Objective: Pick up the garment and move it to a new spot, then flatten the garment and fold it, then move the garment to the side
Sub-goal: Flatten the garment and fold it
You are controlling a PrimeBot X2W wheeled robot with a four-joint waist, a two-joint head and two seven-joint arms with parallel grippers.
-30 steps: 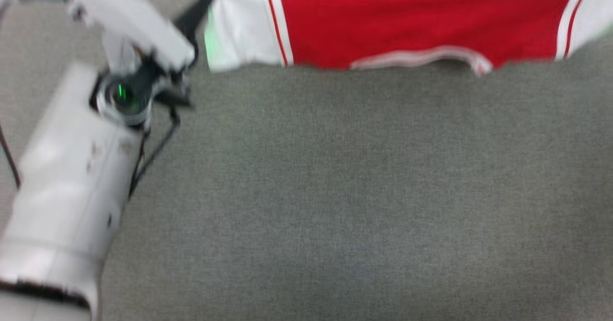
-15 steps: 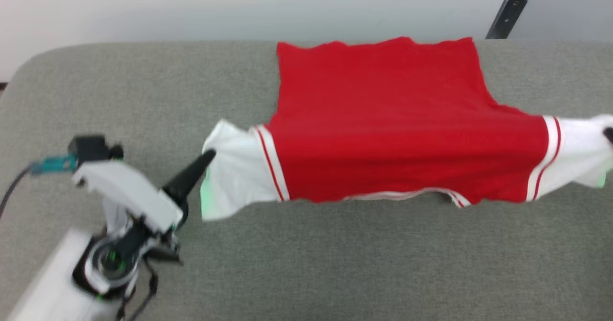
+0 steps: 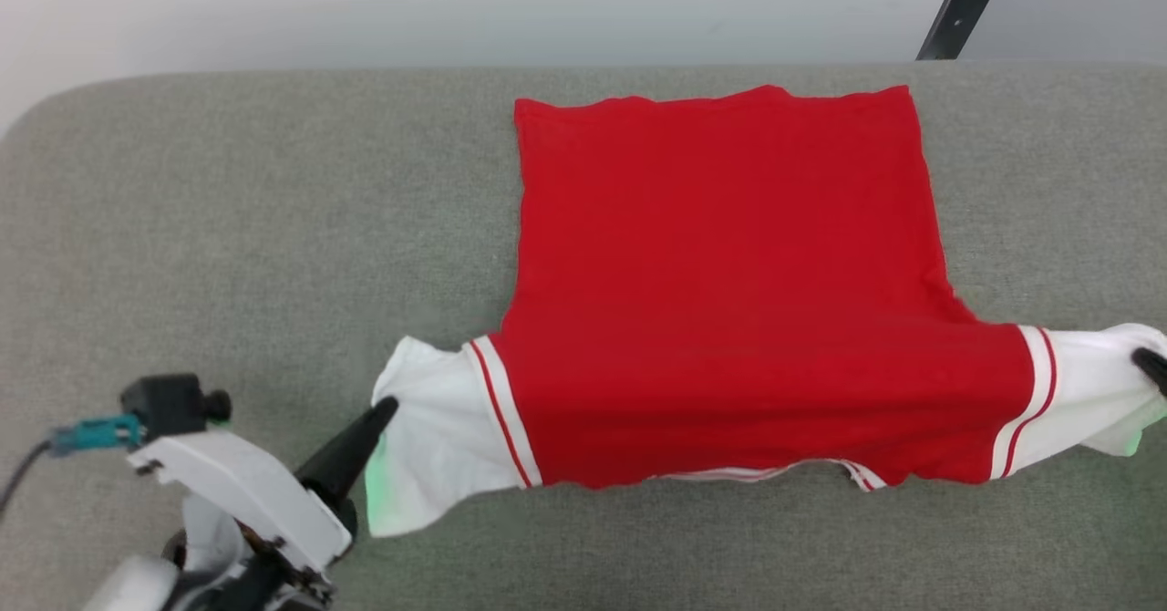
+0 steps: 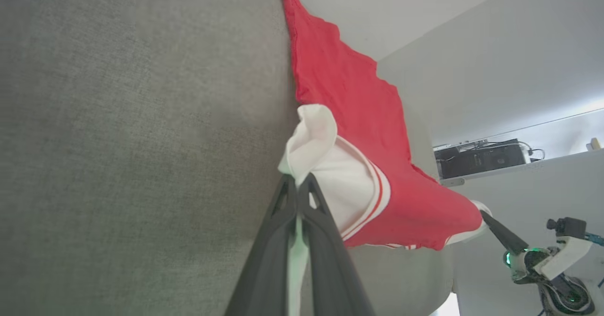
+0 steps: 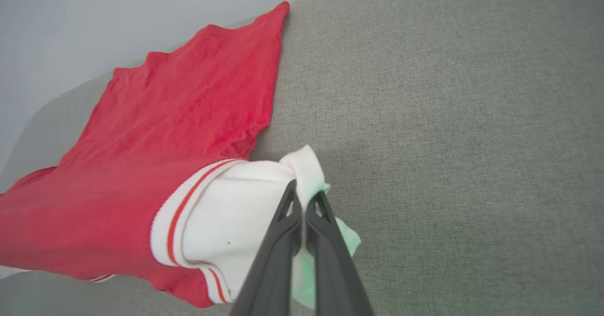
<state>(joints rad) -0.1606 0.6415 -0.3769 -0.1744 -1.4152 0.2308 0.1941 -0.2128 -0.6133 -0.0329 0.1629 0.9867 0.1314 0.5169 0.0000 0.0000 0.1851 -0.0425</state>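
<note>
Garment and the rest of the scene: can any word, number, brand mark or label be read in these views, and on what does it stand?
No text can be read in any view.
Garment: the side facing up is plain red with white sleeves and striped trim; no number or lettering shows on it.
Dark equipment in the background of the left wrist view: any label on it is too small to read.

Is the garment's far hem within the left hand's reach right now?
Probably not: the left hand is shut on the garment's white sleeve, and the far hem lies well beyond. It must release first.
</note>
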